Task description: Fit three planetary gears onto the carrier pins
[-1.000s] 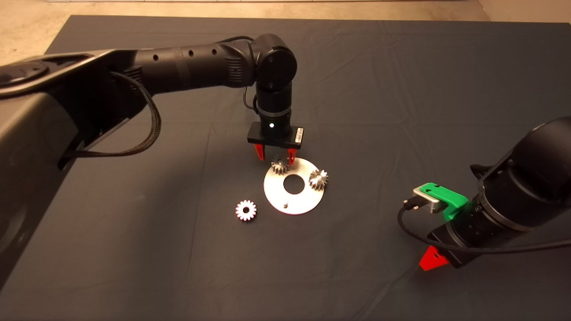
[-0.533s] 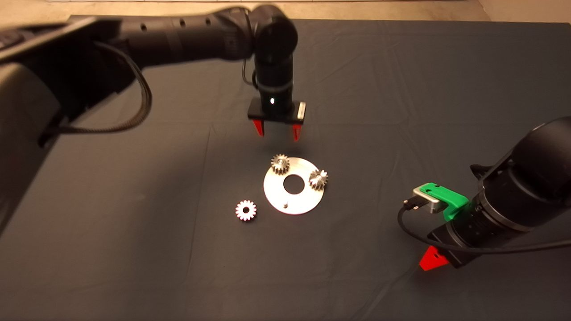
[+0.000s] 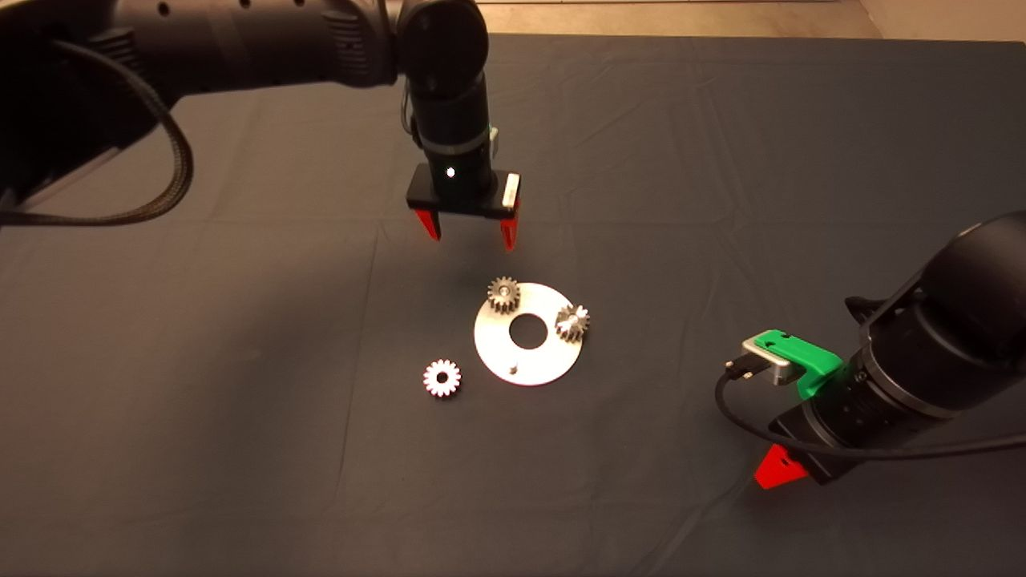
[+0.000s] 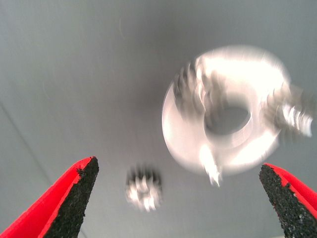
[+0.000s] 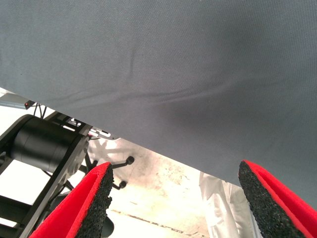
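Left end effector (image 3: 470, 231) hovering above the table (image 3: 721, 160), just beyond the far edge of the round disc (image 3: 527, 365), red fingers (image 4: 69, 198) spread apart and gripping nothing; both black pads showing in the left wrist view with a loose gear and part of the disc between them. Disc lying flat near the middle of the mat, large central hole (image 3: 527, 331) exposed. Two planetary gears sitting on the disc: one gear (image 3: 504, 295) at the far rim nearest the left end effector, a second gear (image 3: 572, 320) at the right rim; carrier pins under these two hidden by the gears themselves. Third gear (image 3: 442, 377) lying flat on the mat just beside the disc's near-left edge, apart from it, not touching. One bare pin (image 3: 513, 369) standing upright on the near part of the disc, carrying nothing. Disc, both seated gears and the loose gear (image 4: 143, 187) all appearing smeared in the left wrist view. Right end effector (image 5: 178, 198) resting parked at the lower right of the head view, well apart from the disc, fingers partly open and gripping nothing; mat edge, floor and a black stand showing between them.
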You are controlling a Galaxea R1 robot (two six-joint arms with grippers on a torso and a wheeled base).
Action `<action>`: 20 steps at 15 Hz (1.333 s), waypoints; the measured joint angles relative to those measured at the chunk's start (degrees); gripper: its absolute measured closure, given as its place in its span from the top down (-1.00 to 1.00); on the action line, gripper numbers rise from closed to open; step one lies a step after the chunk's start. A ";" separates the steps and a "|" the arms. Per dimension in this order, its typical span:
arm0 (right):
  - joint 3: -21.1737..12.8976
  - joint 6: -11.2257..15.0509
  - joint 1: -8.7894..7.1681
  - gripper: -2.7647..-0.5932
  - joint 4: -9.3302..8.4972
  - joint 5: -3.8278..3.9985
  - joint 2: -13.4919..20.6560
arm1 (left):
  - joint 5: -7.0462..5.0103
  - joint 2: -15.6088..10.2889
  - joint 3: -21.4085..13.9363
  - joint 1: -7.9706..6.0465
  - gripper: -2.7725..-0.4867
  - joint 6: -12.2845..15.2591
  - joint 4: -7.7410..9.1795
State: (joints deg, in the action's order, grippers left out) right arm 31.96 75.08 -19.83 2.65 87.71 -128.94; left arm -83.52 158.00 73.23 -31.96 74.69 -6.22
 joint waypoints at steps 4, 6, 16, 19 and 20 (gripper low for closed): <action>-0.16 0.69 0.01 0.17 0.00 -0.01 -0.15 | -3.78 -5.78 -10.62 0.56 0.62 10.67 -3.33; -0.97 1.69 0.00 0.17 0.01 0.00 -0.26 | -3.96 -5.99 -13.71 1.43 0.62 13.65 -4.89; -5.40 6.16 -0.01 0.17 0.00 0.02 -0.22 | -3.75 -7.29 -23.21 9.12 0.62 23.54 -9.92; -5.92 6.67 -0.17 0.17 -0.01 0.05 -0.11 | -3.76 -7.38 -22.81 11.88 0.62 23.67 -10.20; -6.03 6.72 -0.45 0.17 -0.01 0.04 -0.11 | -3.78 -7.38 -22.15 12.56 0.62 23.63 -10.18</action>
State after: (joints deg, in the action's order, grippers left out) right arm 25.93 81.80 -20.29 2.64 87.75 -129.05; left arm -87.29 150.63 51.08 -19.40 98.32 -16.40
